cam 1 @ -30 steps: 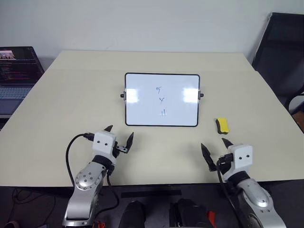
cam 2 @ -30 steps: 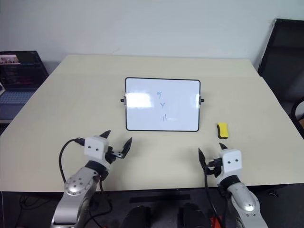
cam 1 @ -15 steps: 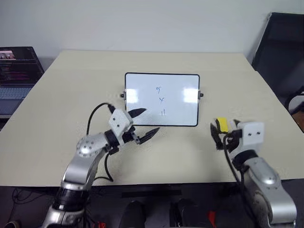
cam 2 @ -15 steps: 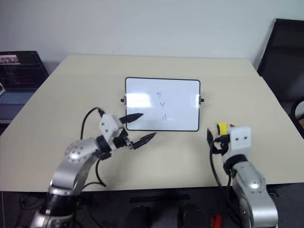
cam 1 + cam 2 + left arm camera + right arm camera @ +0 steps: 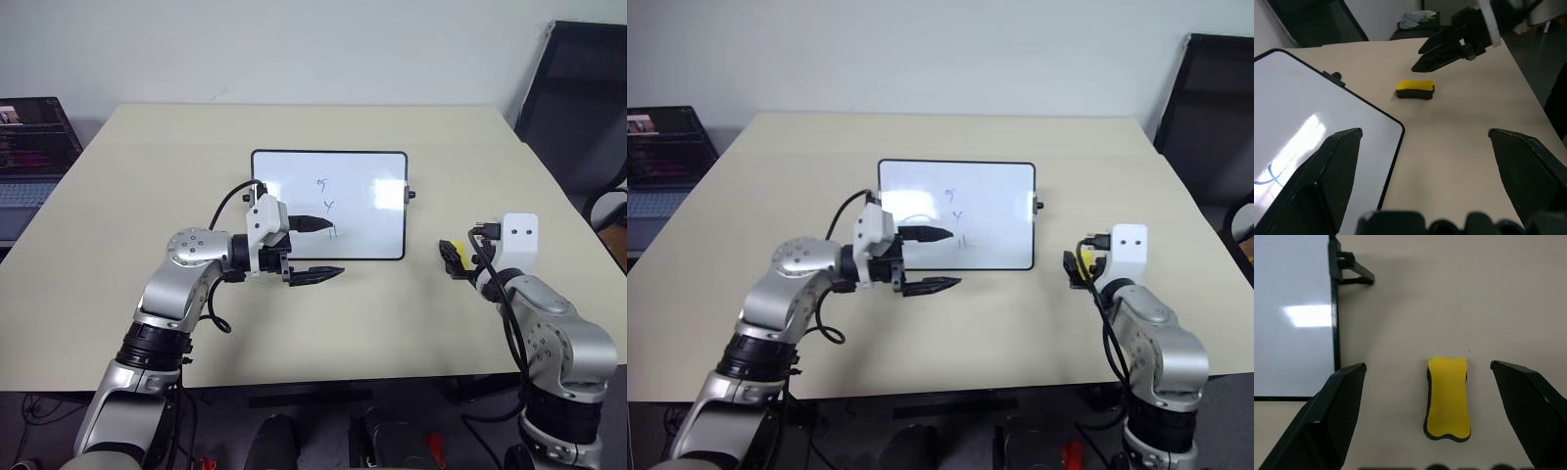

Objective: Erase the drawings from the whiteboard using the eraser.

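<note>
Directly under the spread right pincer [image 5: 1430, 431] lies the eraser [image 5: 1447, 396].

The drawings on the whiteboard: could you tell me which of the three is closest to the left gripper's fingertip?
The lowest drawing, two short upright strokes. The left gripper's upper fingertip ends just beside it; the two others sit above it on the whiteboard.

Both arms are built of rounded silver-grey shells with round joint caps ringed by small screws and black bands between the segments. Each ends in a white boxy wrist block; the right one carries two small dark dots. A black cable loops from each forearm to its wrist. The left gripper [image 5: 315, 249] and right gripper [image 5: 457, 258] have black, tapering, pointed fingers [image 5: 1337, 418] with a finely textured surface.
</note>
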